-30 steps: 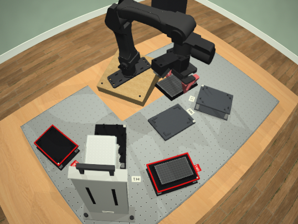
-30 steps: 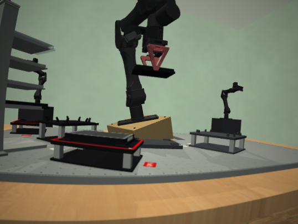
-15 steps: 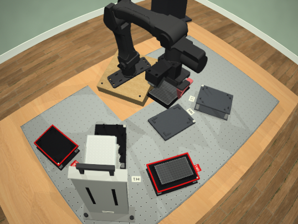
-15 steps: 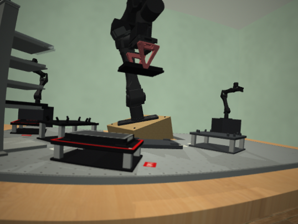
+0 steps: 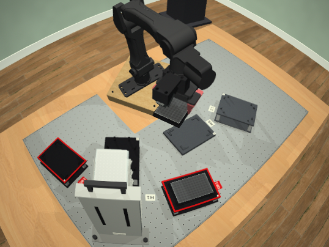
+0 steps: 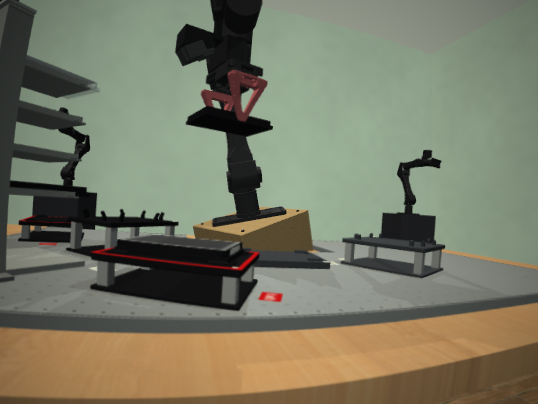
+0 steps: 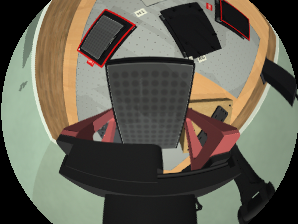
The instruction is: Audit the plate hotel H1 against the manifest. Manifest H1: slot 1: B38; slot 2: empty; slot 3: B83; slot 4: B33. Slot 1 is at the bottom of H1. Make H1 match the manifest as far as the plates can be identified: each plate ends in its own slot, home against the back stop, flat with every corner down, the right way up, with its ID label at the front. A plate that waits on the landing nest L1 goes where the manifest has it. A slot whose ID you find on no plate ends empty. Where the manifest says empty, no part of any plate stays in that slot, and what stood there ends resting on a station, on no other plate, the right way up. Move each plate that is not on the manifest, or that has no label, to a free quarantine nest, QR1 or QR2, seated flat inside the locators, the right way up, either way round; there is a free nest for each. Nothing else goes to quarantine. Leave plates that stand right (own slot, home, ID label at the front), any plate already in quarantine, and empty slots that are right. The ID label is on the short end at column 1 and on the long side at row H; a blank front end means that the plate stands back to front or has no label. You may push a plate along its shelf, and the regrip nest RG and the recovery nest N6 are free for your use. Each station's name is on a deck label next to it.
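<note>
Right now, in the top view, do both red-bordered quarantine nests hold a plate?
No: the right quarantine nest holds a grey plate, while the left nest shows only its black surface.

A lab bench is showing here: a perforated grey deck point(image 5: 260, 101) is lying on a wooden table point(image 5: 18, 189), carrying a shelved plate hotel point(image 5: 108, 211), raised nests point(image 5: 236, 111), labelled stations and a well plate point(image 5: 191, 188) sitting in a red-edged nest point(image 5: 166, 195).
</note>
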{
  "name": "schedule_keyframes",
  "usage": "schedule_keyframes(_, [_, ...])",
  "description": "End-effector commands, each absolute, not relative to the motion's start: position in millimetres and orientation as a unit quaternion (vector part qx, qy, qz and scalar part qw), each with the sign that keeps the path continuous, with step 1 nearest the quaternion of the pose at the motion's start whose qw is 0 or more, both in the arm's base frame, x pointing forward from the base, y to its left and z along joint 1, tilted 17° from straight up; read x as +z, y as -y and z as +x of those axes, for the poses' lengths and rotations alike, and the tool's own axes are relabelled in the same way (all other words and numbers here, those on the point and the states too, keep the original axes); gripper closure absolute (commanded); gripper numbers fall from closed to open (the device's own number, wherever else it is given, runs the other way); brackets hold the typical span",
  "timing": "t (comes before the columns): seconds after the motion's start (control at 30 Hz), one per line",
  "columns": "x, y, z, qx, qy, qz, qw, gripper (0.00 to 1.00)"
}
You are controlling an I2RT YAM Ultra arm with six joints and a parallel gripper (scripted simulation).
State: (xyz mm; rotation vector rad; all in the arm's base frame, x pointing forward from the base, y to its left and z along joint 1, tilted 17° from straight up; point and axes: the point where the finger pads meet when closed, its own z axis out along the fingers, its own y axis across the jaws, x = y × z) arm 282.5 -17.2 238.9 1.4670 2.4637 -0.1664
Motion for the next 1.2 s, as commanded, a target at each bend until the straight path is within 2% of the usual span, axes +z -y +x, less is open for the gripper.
schedule_keyframes(0.0, [245.8, 26.4, 284.5, -0.057, -0.859, 0.489, 0.141, 0.14])
schedule_keyframes(0.97, [265.3, 108.5, 277.6, -0.079, -0.916, 0.370, 0.137, 0.14])
schedule_keyframes(1.17, [269.0, 127.6, 271.2, -0.089, -0.939, 0.304, 0.131, 0.14])
